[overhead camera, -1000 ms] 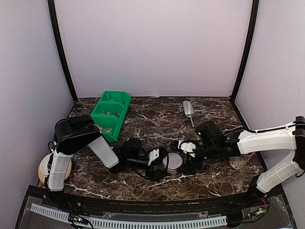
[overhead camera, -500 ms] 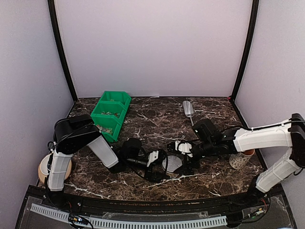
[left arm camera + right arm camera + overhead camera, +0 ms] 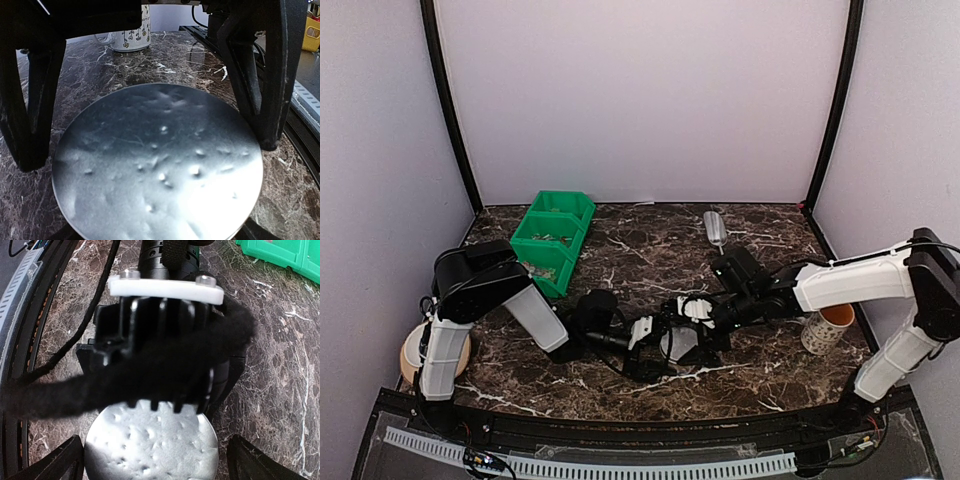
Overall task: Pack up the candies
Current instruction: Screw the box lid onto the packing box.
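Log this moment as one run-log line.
stage: both arms at round tub | left end effector: fingers either side of tub, grip unclear | right end effector: open, over tub | mug: upright, right side

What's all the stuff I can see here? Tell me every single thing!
Bin: one, green, back left.
Candies: too small to count, pale specks, inside the bin.
Scoop: one, silvery, back, right of centre.
Mug: one, white with small dark prints, far right.
Tub: one, silvery top, centre, between both grippers.
Round thing: one, tan, near-left edge, partly hidden by the left arm.
Table: one, dark marble.
Left gripper: black, fingers either side of the tub; grip unclear.
Right gripper: black, open, over the tub.
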You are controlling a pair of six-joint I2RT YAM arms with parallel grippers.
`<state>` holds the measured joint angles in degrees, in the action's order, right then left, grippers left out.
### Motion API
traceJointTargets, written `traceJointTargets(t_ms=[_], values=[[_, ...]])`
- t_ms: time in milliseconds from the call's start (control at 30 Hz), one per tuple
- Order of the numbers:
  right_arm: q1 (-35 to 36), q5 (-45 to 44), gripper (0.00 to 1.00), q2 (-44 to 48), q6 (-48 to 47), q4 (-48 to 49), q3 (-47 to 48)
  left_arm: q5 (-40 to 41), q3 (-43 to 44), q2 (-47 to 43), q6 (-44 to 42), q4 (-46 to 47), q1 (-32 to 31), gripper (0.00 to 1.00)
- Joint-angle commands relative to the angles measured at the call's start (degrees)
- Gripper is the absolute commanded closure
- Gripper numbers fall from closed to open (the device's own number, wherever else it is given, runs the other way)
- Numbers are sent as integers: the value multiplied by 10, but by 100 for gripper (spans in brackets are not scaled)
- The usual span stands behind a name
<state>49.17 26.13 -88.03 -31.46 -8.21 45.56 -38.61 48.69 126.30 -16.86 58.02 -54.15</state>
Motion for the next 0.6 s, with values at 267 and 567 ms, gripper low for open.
traceJointTargets(t_ms=[267, 567], values=[[-8, 24, 8, -15, 7, -3, 26, 23, -28, 43, -38, -151, -3, 22], [-8, 13, 14, -15, 36, 17, 10, 51, -23, 47, -27, -151, -3, 21]])
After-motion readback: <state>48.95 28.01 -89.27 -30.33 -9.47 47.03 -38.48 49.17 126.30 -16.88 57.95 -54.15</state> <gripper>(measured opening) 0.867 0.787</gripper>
